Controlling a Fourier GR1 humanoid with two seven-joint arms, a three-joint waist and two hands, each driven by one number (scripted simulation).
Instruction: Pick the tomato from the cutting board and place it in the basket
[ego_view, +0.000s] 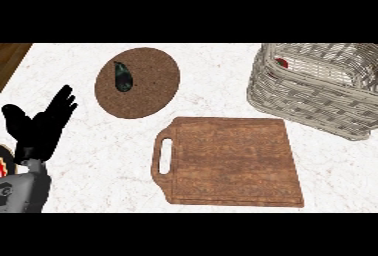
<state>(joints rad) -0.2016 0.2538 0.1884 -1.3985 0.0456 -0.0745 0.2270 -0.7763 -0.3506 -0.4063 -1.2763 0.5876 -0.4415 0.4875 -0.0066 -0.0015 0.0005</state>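
Observation:
The wooden cutting board (229, 160) lies at the centre front with nothing on it. In the wicker basket (325, 100) at the back right, a small red patch of the tomato (281, 62) shows behind the left wall, near the rim; the rest of it is hidden. My left hand (37, 127) shows at the left edge, fingers straight and pointing up, resting above the counter and holding nothing. My right hand does not show in the head view.
A round brown cork mat (140, 95) lies at the back left with a dark green vegetable (122, 76) on it. A strip of brown wood (11, 57) borders the white marble counter at the far left corner.

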